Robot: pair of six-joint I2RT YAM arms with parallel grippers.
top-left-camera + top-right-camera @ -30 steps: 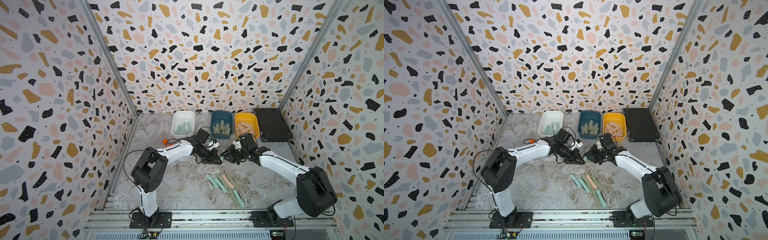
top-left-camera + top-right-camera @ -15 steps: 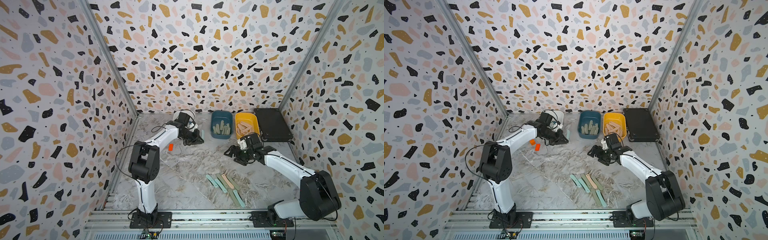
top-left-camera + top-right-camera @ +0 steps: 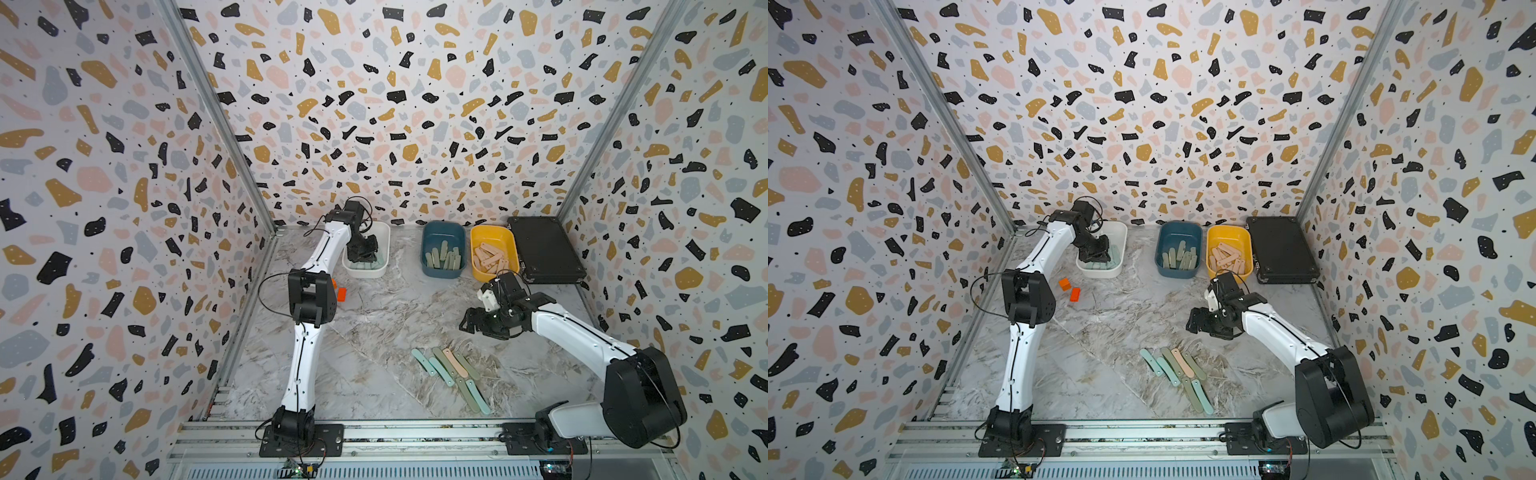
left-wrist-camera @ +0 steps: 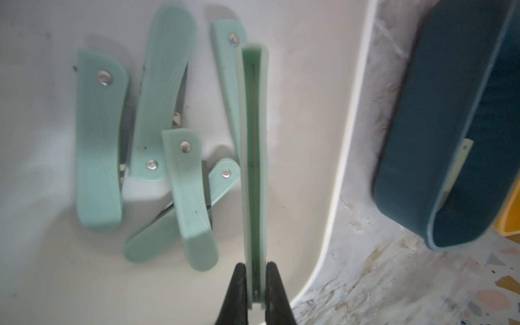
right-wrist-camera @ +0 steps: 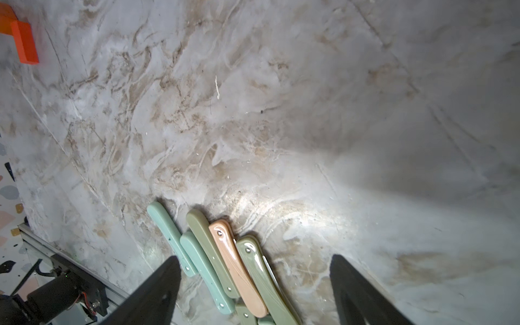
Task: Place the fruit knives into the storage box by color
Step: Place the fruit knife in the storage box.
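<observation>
Reference point: teal tub (image 3: 442, 272), at the far side of the table (image 3: 374, 324), seen in both top views.

1. White tub (image 3: 365, 272): stands to the left of the teal tub, with bare table between them. The left gripper (image 4: 254, 281) is down inside it. Its fingers (image 4: 239, 284) are clamped on the end of one mint knife (image 4: 254, 168), held edge-on with the slot facing the wrist camera. Whether this knife touches the tub floor cannot be told. Five loose mint knives (image 4: 98, 154) lie on the tub floor, on the side of the held one away from the teal tub; some overlap.

2. Teal tub contents: sage knives (image 3: 444, 257), several leaning against one another.

3. Yellow tub (image 3: 492, 276): just beside the teal tub on its right. It holds peach knives (image 3: 490, 255) in a heap.

4. Black case (image 3: 544, 249): beyond the yellow tub, further right of the teal tub, lid down.

5. Right gripper (image 5: 254, 259): above the table on the robot's side of the teal tub, offset to the right. Its fingers (image 5: 174, 267) stand wide apart with nothing between them.

6. Row of knives (image 3: 451, 374): lies flat on the table, well apart from the teal tub and nearer the arm bases than the right gripper. It mixes mint, sage and one peach, side by side and touching.

7. Orange blocks (image 3: 1075, 294): two, on the table left of the teal tub, just nearer the robot than the white tub.
</observation>
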